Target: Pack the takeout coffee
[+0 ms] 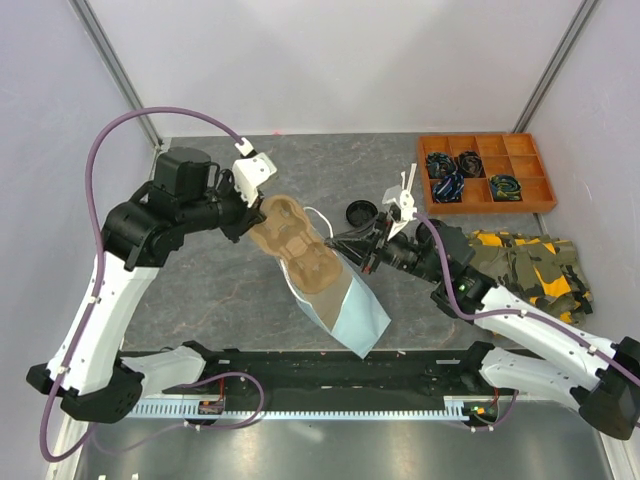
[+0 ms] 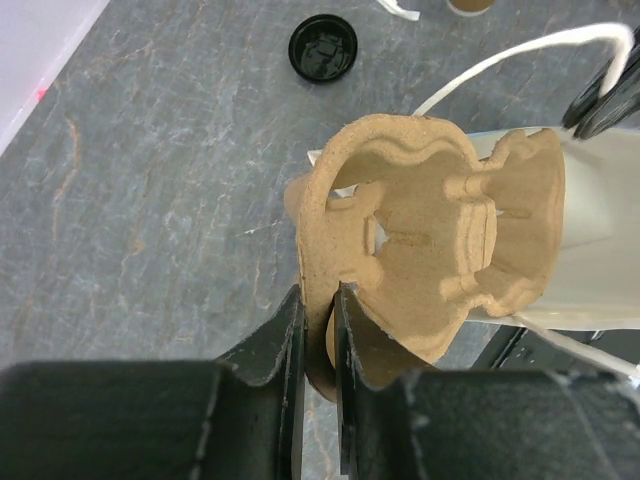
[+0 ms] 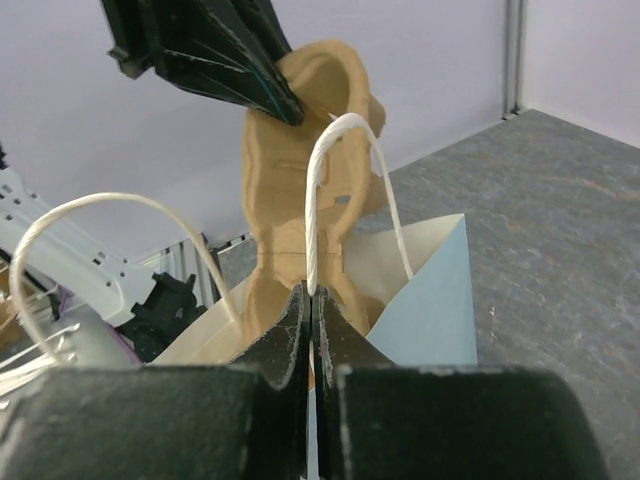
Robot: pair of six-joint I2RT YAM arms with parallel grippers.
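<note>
The light-blue bag (image 1: 352, 305) is held up by its handle, tilted, mouth toward eleven o'clock. The right gripper (image 3: 312, 300), closed tight on a white handle (image 3: 328, 180), lifts that mouth open so the pulp carrier (image 2: 440, 250) can slide in. The left gripper (image 2: 318, 325), nearly closed, pinches the carrier's rim. The takeout coffee sits outside: its black lid (image 2: 322, 47) lies at two o'clock of the mouth (off the cup), and what seems to be the cup (image 2: 470, 5) barely shows beyond.

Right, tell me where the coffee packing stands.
Done: bag held open by right fingers on its handle. In hand: left fingers hold the carrier partly inside. Left: black lid lies loose on the table; no cup in the carrier.
</note>
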